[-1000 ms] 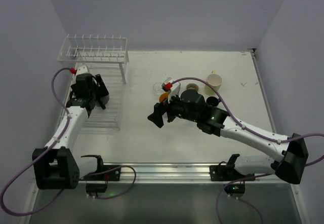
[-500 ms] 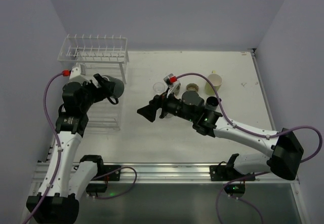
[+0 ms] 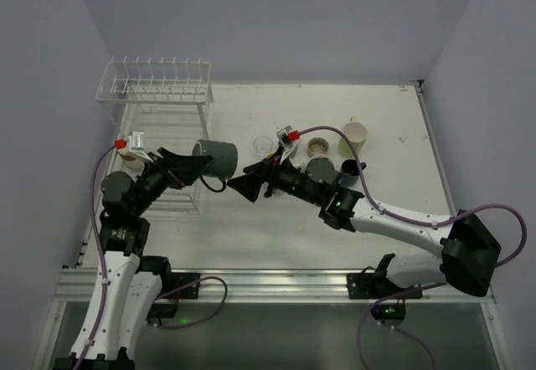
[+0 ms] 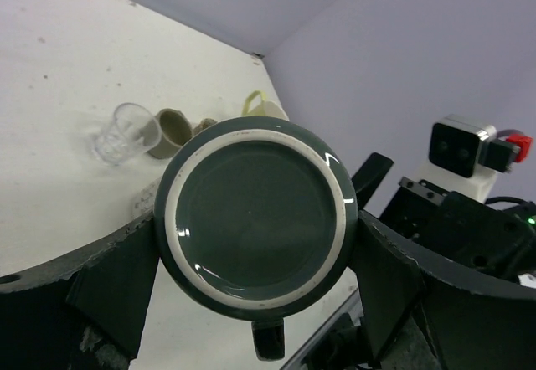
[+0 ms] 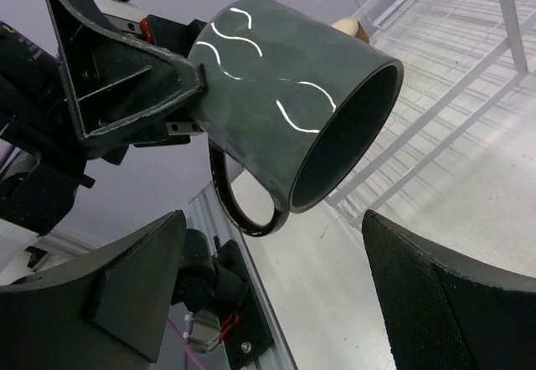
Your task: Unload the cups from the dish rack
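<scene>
While the dish rack [image 3: 159,94] stood at the table's [image 3: 251,236] far-left corner, the left gripper [image 3: 198,160] pinched the base of a dark grey mug [image 3: 219,156], holding it sideways in the air just right of the rack. The mug's mouth faced the right gripper [image 3: 244,184], jaws spread, near but apart. Farther right stood several cups, among them a clear glass [image 3: 263,145], a tan cup [image 3: 317,145], a yellow-green mug [image 3: 354,134].

Bright overhead light, table [image 3: 243,219] washed out mid-frame, glare streaks on grey mug [image 5: 285,94], soft shadows, wrist cams sharp
</scene>
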`<action>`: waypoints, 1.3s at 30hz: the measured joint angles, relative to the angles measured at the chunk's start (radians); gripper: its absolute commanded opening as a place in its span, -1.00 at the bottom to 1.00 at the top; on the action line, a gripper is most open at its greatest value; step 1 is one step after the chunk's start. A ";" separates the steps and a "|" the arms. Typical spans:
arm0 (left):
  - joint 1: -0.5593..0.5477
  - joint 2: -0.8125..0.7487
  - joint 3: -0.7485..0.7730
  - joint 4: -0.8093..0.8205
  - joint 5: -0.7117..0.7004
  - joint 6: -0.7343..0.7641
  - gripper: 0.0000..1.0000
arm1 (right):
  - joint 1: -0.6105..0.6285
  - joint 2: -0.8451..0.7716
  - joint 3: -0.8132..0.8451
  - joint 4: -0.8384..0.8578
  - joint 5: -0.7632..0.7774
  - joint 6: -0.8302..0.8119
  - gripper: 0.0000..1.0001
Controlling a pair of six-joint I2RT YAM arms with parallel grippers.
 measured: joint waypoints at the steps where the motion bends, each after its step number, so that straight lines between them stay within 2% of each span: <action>1: 0.000 -0.006 -0.005 0.019 0.016 -0.022 -1.00 | 0.000 0.000 -0.001 0.010 0.000 0.002 0.72; 10: 0.000 -0.042 -0.060 0.179 0.117 -0.159 -0.99 | -0.001 -0.002 0.001 0.077 -0.051 0.000 0.38; 18: -0.008 -0.049 -0.105 0.235 0.150 -0.236 -0.94 | -0.002 0.074 0.051 0.193 -0.147 0.043 0.20; 20: -0.012 -0.050 -0.109 0.245 0.152 -0.243 -0.92 | -0.002 0.108 0.061 0.223 -0.170 0.064 0.06; 22: -0.015 -0.051 -0.111 0.249 0.156 -0.253 -0.89 | -0.002 0.135 0.068 0.248 -0.192 0.084 -0.16; 23: -0.018 -0.052 -0.111 0.252 0.158 -0.255 -0.81 | -0.002 0.147 0.068 0.261 -0.201 0.095 -0.54; 25: -0.018 -0.054 -0.112 0.254 0.157 -0.278 -0.59 | -0.003 0.161 0.068 0.292 -0.229 0.132 -0.95; 26: -0.018 -0.055 -0.112 0.261 0.160 -0.307 -0.17 | -0.004 0.163 0.068 0.324 -0.245 0.143 -1.00; 27: -0.021 -0.054 -0.111 0.264 0.160 -0.328 0.04 | -0.003 0.159 0.068 0.347 -0.251 0.142 -1.00; 28: -0.023 -0.058 -0.104 0.256 0.158 -0.333 0.41 | -0.003 0.157 0.068 0.357 -0.255 0.139 -1.00; 31: -0.025 -0.053 -0.061 0.192 0.149 -0.290 0.90 | -0.003 0.150 0.069 0.352 -0.264 0.139 -1.00; 32: -0.026 -0.051 -0.040 0.158 0.145 -0.259 0.99 | -0.003 0.145 0.070 0.339 -0.264 0.138 -1.00; 35: -0.031 -0.032 0.046 0.002 0.090 -0.093 1.00 | 0.000 0.127 0.095 0.248 -0.258 0.103 -1.00; 37: -0.029 -0.007 0.143 -0.126 0.006 0.026 1.00 | -0.001 0.125 0.124 0.132 -0.250 0.069 -1.00; 39: -0.029 0.010 0.263 -0.233 -0.102 0.167 1.00 | -0.001 0.132 0.156 -0.057 -0.241 0.021 -1.00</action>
